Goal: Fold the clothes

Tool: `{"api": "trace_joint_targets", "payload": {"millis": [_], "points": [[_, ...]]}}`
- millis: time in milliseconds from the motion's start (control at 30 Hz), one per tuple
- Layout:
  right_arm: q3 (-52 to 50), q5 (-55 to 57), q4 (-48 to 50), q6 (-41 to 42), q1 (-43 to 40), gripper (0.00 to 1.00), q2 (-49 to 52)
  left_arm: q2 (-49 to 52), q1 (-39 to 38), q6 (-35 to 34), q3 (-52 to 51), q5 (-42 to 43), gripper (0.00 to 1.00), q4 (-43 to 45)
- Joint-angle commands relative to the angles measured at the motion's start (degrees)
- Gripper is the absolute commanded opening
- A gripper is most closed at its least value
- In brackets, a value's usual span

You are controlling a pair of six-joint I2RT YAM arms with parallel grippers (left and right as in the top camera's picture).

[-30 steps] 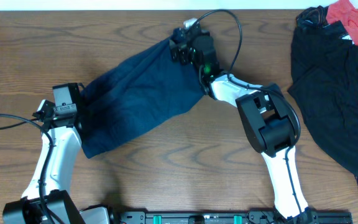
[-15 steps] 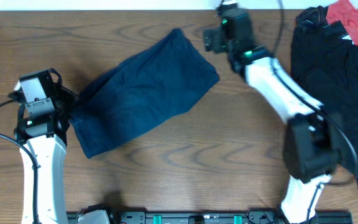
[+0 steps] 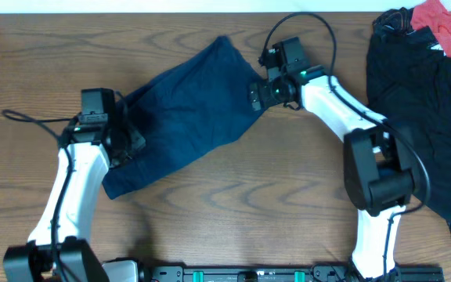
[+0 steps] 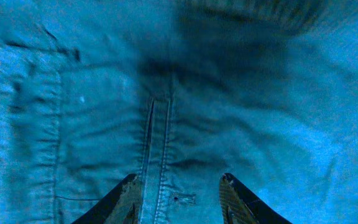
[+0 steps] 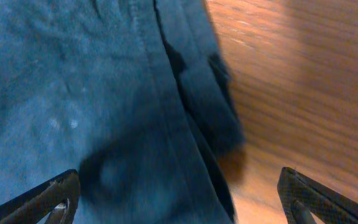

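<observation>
Left gripper point(image 4: 178, 184): fingers part-way apart, low over trousers point(image 3: 186, 117), double-stitched seam point(image 4: 157, 137) running between them; contact with cloth cannot be told. Right gripper point(image 5: 179, 177): jaws spread wide, gripping nothing, above trousers' thick folded edge beside bare table point(image 5: 303, 93). Trousers: dark navy cotton, soft, creased, slanted oblong heap mid-table between both arms. Table: brown wood, streaked grain.

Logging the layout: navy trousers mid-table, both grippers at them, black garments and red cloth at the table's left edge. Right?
No. The overhead view shows the black garments and red cloth at the right edge. The navy trousers do lie mid-table, left gripper and right gripper at them.
</observation>
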Motion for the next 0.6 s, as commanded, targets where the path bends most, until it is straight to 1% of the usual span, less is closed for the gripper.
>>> {"api": "trace_joint_targets", "payload": {"millis": [0, 100, 167, 233, 267, 300, 400, 433, 467, 500, 533, 567], "points": [[-0.24, -1.36, 2.45, -0.02, 0.24, 0.99, 2.21, 2.01, -0.98, 1.29, -0.5, 0.59, 0.43, -0.57], [-0.24, -1.57, 4.59, -0.04, 0.26, 0.93, 3.67, 3.45, -1.14, 1.27, -0.5, 0.55, 0.43, -0.28], [-0.24, -1.55, 4.63, -0.04, 0.24, 0.86, 4.11, 4.46, -1.14, 1.29, -0.5, 0.26, 0.43, 0.35], [-0.24, -1.49, 5.18, -0.04, 0.24, 0.69, 4.22, 5.64, -1.14, 1.27, -0.5, -0.63, 0.44, 0.94], [-0.24, -1.51, 5.68, -0.07, 0.2, 0.64, 4.22, 6.05, -1.14, 1.25, -0.5, -0.98, 0.44, 0.94], [-0.24, -1.51, 6.23, -0.09, 0.2, 0.62, 4.22, 6.51, -1.14, 1.27, -0.5, -0.98, 0.44, 0.94], [-0.24, -1.51, 7.87, -0.09, 0.2, 0.59, 4.22, 7.5, -1.14, 1.25, -0.5, -0.94, 0.44, 0.44], [-0.24, -1.51, 8.11, -0.13, 0.2, 0.53, 4.24, 7.65, -1.14, 1.27, -0.5, -0.94, 0.43, 0.04], [-0.24, -1.49, 8.22, -0.55, 0.2, 0.42, 4.28, 7.67, -1.14, 1.27, -0.5, -0.94, 0.44, -0.26], [-0.24, -1.16, 8.22, -0.72, 0.2, 0.28, 4.31, 7.67, -1.14, 1.27, -0.5, -0.94, 0.44, -0.59], [-0.26, -0.46, 8.2, -0.7, 0.2, 0.11, 4.44, 7.67, -1.14, 1.27, -0.5, -0.94, 0.44, -0.79], [-0.26, 0.55, 8.02, -0.66, 0.2, 0.01, 4.48, 7.67, -1.14, 1.29, -0.5, -0.94, 0.44, -0.9]]}}
